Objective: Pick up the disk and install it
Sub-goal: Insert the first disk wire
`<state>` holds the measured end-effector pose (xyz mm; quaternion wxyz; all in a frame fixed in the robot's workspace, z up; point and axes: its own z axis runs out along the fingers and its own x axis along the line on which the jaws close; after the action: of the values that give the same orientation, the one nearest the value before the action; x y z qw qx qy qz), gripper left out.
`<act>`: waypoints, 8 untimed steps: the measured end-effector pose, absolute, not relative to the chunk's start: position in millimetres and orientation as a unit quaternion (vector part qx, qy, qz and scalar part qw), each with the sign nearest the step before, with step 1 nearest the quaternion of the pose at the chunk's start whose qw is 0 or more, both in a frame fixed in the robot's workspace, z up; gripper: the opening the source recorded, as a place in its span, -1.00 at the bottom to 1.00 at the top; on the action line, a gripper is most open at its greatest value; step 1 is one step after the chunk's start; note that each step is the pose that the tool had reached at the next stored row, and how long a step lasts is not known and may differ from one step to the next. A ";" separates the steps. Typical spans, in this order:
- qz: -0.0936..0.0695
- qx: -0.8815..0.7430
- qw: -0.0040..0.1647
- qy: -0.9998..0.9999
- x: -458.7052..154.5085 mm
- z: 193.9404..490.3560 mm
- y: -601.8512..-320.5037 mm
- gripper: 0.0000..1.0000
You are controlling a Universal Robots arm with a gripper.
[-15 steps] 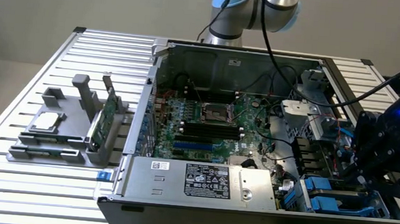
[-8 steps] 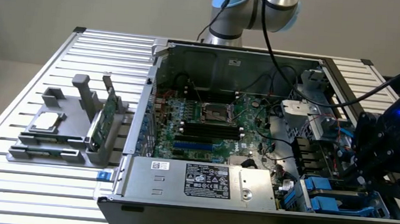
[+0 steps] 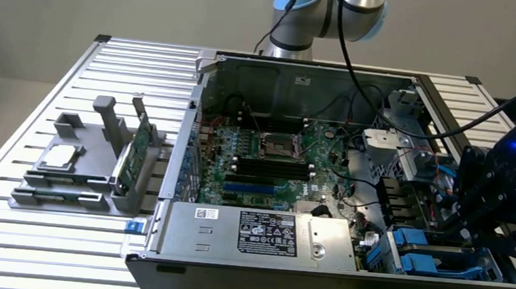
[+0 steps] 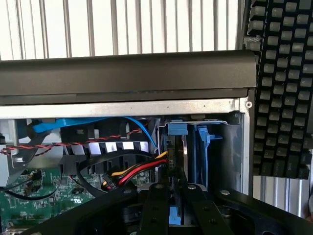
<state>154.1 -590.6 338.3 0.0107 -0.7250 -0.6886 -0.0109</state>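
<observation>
The disk [image 4: 185, 152] stands on edge in the drive bay at the corner of the open computer case, its blue carrier [image 4: 202, 147] framing it. My gripper [image 4: 175, 196] is shut on the disk's near end, and a blue tab shows between the two black fingers [image 4: 157, 200]. In the exterior view the gripper [image 3: 497, 236] hangs low over the bay at that view's right, next to other blue carriers [image 3: 414, 254]. Most of the disk is hidden by the bay and by the gripper.
Red, yellow and black power wires [image 4: 139, 170] and a blue cable [image 4: 73, 125] lie close beside the bay. The motherboard [image 3: 266, 159] and power supply [image 3: 265, 233] fill the case. A grey fixture holds a green card [image 3: 135, 153] and a silver chip [image 3: 61, 157]. A keyboard [image 4: 283, 88] lies beyond the case wall.
</observation>
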 end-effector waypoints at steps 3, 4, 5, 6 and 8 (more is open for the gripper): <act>-0.010 -0.725 0.010 -0.689 154.1 337.8 -589.4 -0.67; -0.010 -0.725 0.009 -0.689 154.1 337.7 -589.2 -0.67; -0.009 -0.725 0.009 -0.689 154.1 337.7 -588.9 -0.67; -0.009 -0.725 0.009 -0.689 154.1 337.7 -588.6 -0.67; -0.009 -0.725 0.008 -0.689 154.1 337.6 -588.5 -0.67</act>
<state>154.1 -588.5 337.6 0.0082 -0.7251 -0.6885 -0.0086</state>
